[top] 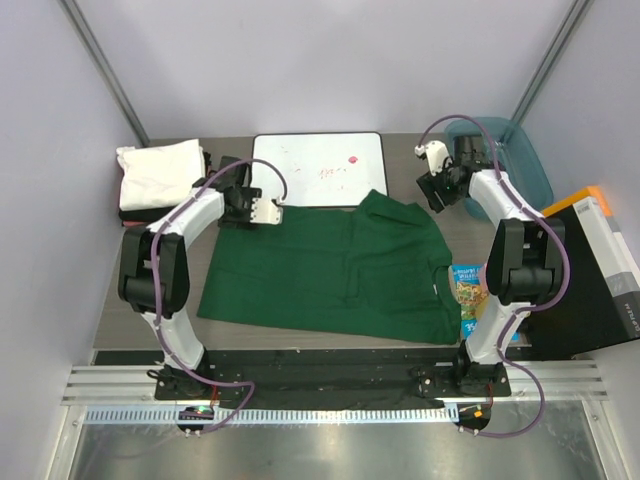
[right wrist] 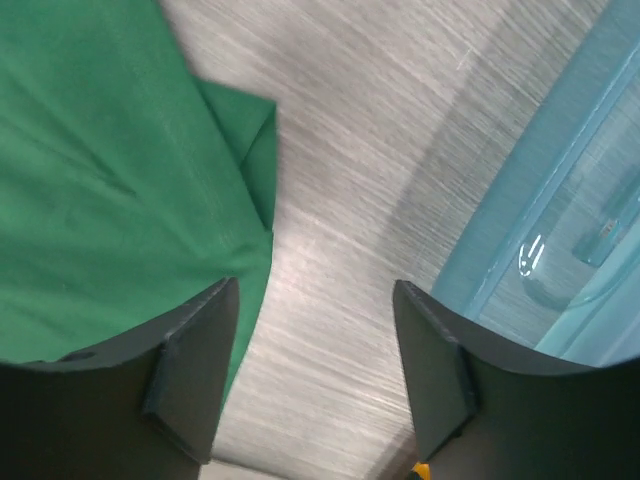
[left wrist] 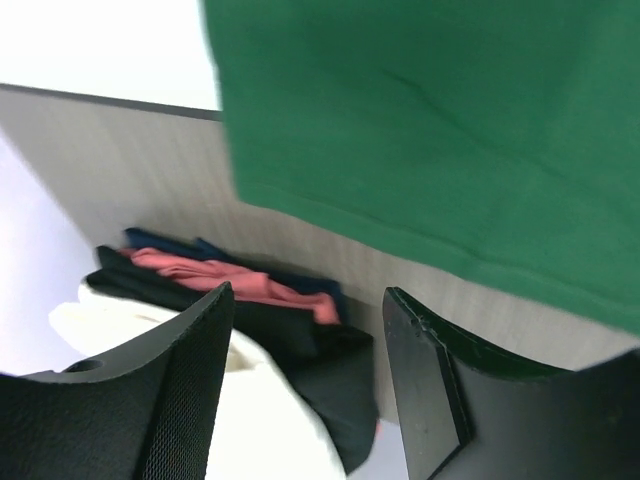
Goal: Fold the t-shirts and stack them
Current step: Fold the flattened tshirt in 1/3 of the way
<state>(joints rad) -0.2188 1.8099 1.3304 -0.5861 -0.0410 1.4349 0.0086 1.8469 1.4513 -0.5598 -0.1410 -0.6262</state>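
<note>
Top external: green t-shirt (top: 330,265) lay spread flat mid-table. Left gripper (top: 272,212) hung at shirt's far left edge, jaws apart, nothing held. Right gripper (top: 437,200) hung just beside shirt's far right corner, jaws apart, empty. Folded white t-shirt (top: 160,172) topped stack at far left.

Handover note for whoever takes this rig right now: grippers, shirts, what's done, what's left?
Left gripper: open, empty, by the green t-shirt's far-left corner.
Right gripper: open, empty, between that shirt's far-right corner and the teal tub.
Done: white t-shirt folded on top of a black t-shirt, far left.
Left: green t-shirt lies spread out; fold it, add it to the stack.
</note>
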